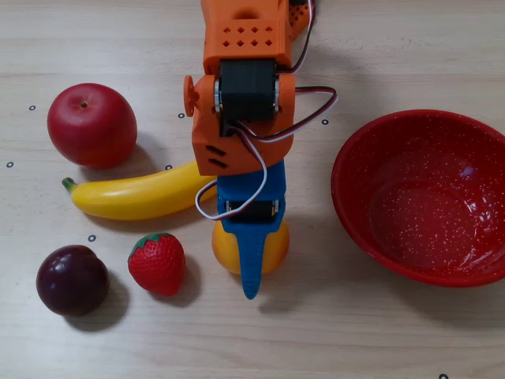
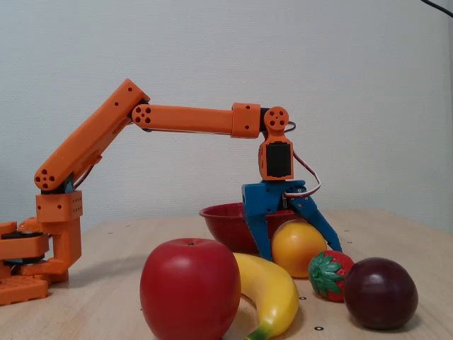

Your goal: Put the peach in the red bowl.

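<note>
1. Near the table's middle, toward the bottom edge in the overhead view, your gripper (image 1: pixel 251 264) sits straight over the peach (image 1: pixel 274 251); the blue finger (image 1: pixel 251 272) hides most of it. The red bowl (image 1: pixel 357 229) lies off toward the right edge, empty. Spread can't be read from here.
2. On the table in the fixed view, the gripper (image 2: pixel 301 251) is spread wide, fingers (image 2: pixel 260 237) straddling the peach (image 2: pixel 299 248), which rests on the table. Contact unclear; not clamped yet, I judge. You need to close, then lift toward the red bowl (image 2: pixel 225 223) behind.
</note>
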Tool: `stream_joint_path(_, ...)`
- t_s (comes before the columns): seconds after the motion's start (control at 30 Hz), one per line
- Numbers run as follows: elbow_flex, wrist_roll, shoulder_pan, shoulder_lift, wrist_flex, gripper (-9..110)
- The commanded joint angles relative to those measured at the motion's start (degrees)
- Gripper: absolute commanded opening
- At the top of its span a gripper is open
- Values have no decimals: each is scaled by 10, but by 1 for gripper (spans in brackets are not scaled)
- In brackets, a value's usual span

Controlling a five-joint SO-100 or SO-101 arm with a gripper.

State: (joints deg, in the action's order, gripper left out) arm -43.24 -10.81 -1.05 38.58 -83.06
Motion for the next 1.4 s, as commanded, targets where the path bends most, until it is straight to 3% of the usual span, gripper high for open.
stream_joint_path(0.0,42,-16,11,29,11,45)
stream_joint_path(0.17,42,-21,11,28,8,38)
stream_joint_path(0.37,43,-29,13,30,11,1)
stream_joint_path(0.67,96,-30,23,50,-11,0)
stream_joint_path(1.0,225,-7,-5,202,-81,0)
stream_joint_path(1.17,210,11,-65,308,-81,0)
stream_joint_path(1.37,123,46,-216,410,-83,0)
